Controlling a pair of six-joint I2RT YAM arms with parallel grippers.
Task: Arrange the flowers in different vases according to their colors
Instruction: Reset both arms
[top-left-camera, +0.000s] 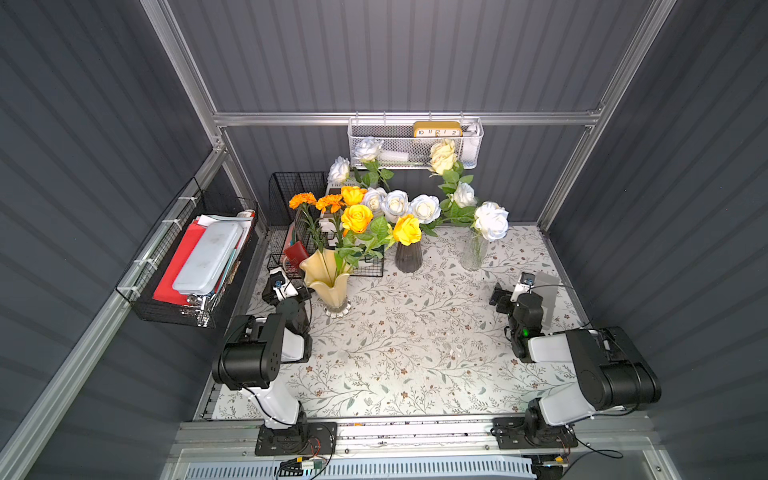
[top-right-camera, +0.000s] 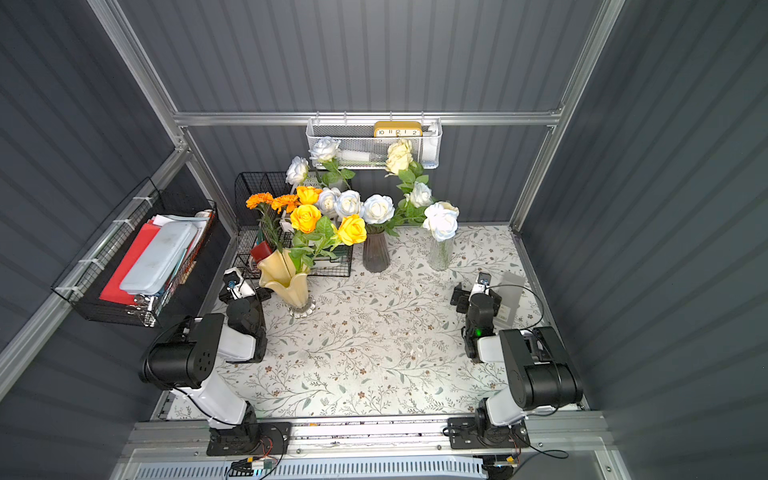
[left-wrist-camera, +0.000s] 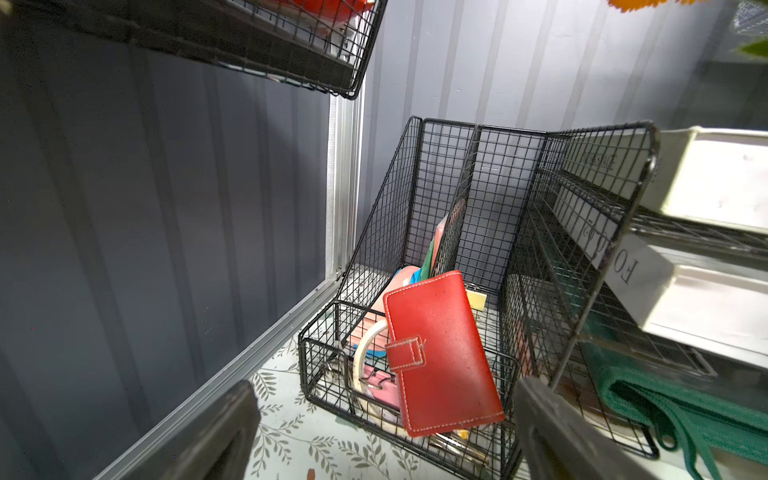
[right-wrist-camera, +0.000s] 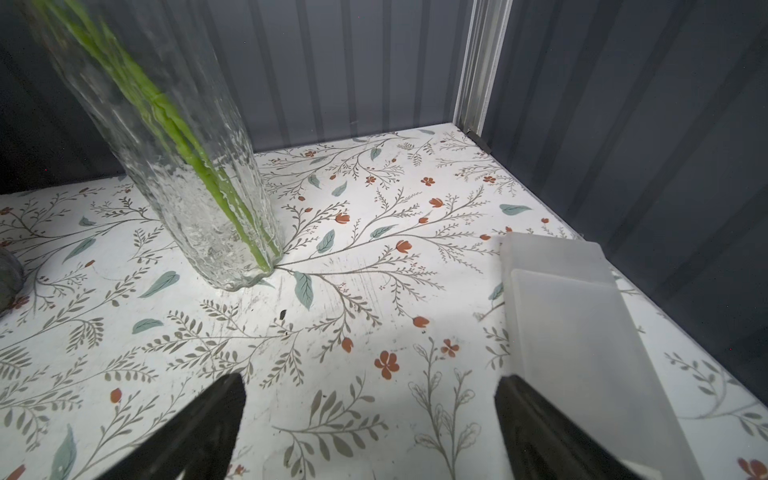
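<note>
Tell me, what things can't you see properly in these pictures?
- Clock: in both top views, the wall of the white mesh basket hides its lower half.
- Purple vase: in both top views, the dark glass hides the stems inside.
- Clear vase: in the right wrist view, its top and blooms are cut off by the picture's edge.
- Orange marigold: in the left wrist view, only a sliver shows at the edge.

Both top views: high up, far off, look down on whole table (top-left-camera: 415, 353). Left wrist view: low, close, faces black wire rack (left-wrist-camera: 440, 187). Right wrist view: low, close, faces clear vase (right-wrist-camera: 178, 174). Top views show rack, vase too.
</note>
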